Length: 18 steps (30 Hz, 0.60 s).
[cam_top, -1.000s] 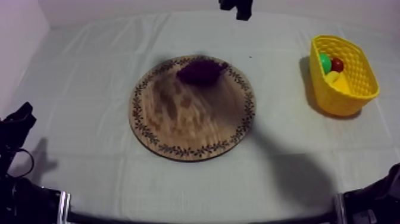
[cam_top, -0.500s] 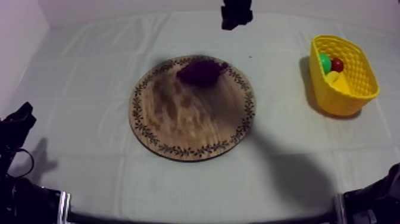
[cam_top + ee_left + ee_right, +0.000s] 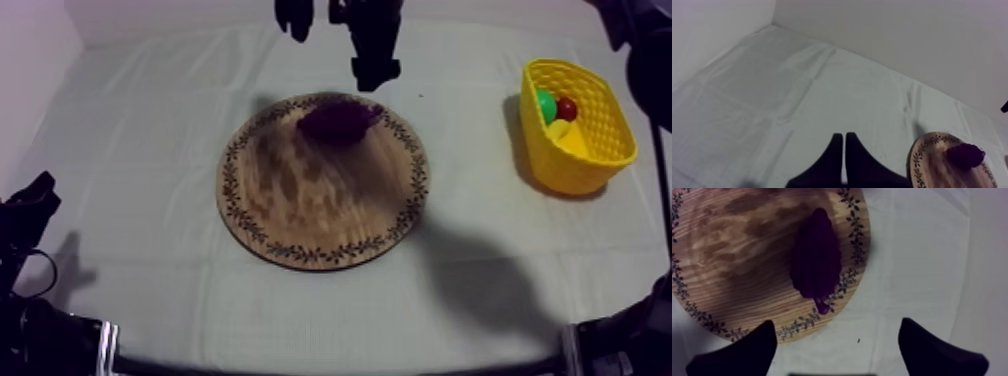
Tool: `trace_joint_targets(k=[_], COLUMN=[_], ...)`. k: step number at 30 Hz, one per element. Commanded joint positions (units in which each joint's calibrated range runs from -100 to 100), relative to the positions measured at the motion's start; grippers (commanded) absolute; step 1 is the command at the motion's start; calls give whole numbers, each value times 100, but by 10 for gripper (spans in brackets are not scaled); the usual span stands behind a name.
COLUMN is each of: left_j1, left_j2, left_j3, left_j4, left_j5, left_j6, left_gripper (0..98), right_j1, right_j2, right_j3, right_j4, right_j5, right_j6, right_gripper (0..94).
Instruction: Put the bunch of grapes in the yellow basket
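LEFT HAND IDLE, RIGHT HAND MOVES IN: At the left edge of the surface [image 3: 150, 300], the left hand [image 3: 843, 147] rests closed on nothing, its fingers [image 3: 833, 155] pressed together. To its right sits the wooden board [image 3: 300, 210]. The bunch of grapes [image 3: 338, 120] lies on the board's far side, just inside the patterned rim, where it lay a second ago. The change is behind it: the right hand [image 3: 837, 322], a second ago barely showing at the far edge, has dropped in. It now hangs over the grapes' far end, spread wide and gripping nothing. The pickup looks to be at the approach; lowering and closing remain. At the right, well apart from the board, the yellow basket [image 3: 575, 170] already holds other toy fruit [image 3: 560, 120].
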Motion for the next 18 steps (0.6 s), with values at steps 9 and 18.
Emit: trace_joint_targets(k=[9, 18], left_j1=[2, 2], left_j2=[2, 2], left_j3=[-4, -4], left_j4=[1, 1], left_j5=[0, 0], left_j6=[1, 1], left_gripper=[0, 0], right_j1=[-28, -91], right_j2=[832, 1260], right_j3=[-314, -363], right_j4=[-22, -49], right_j5=[-46, -62], right_j6=[7, -39], right_gripper=[737, 738])
